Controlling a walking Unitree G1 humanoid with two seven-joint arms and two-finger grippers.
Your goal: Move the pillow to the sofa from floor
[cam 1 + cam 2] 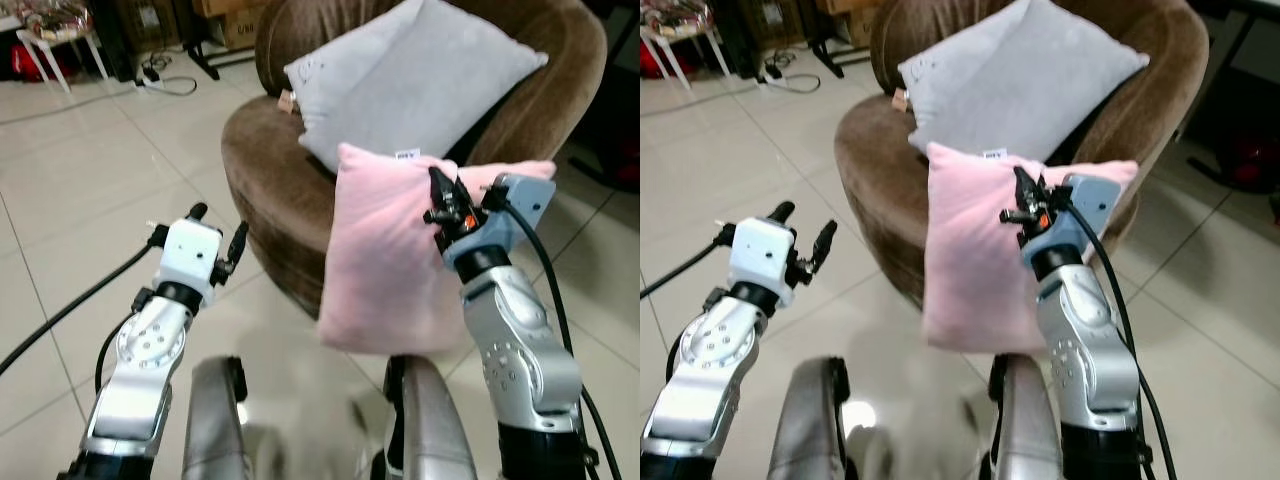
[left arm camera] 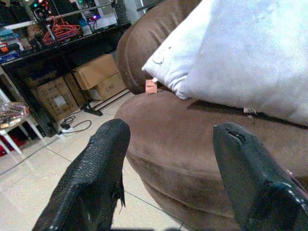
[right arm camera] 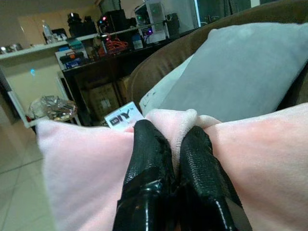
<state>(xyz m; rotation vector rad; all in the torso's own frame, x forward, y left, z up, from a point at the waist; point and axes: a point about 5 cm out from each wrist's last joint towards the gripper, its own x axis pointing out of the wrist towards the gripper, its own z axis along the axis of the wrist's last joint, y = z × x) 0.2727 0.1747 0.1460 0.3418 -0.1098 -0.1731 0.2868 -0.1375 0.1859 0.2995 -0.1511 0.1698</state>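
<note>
While pinched at its top edge by right hand (image 3: 168, 159), fingers closed tight on a fold, pink pillow (image 1: 385, 270) hanging clear of tiled floor (image 1: 90, 190), just in front of brown sofa (image 1: 270, 160). Grey pillow (image 1: 410, 75) on seat. Left hand (image 2: 168, 159) spread wide, empty, beside sofa front.

One legible text: "DIY" in dark letters on a small white tag (image 3: 124, 117) sewn at the top edge of the pink pillow (image 3: 86, 173). The same tag is too small to read in the head views. Printing on the cardboard boxes (image 2: 96, 72) is too blurred to read.
</note>
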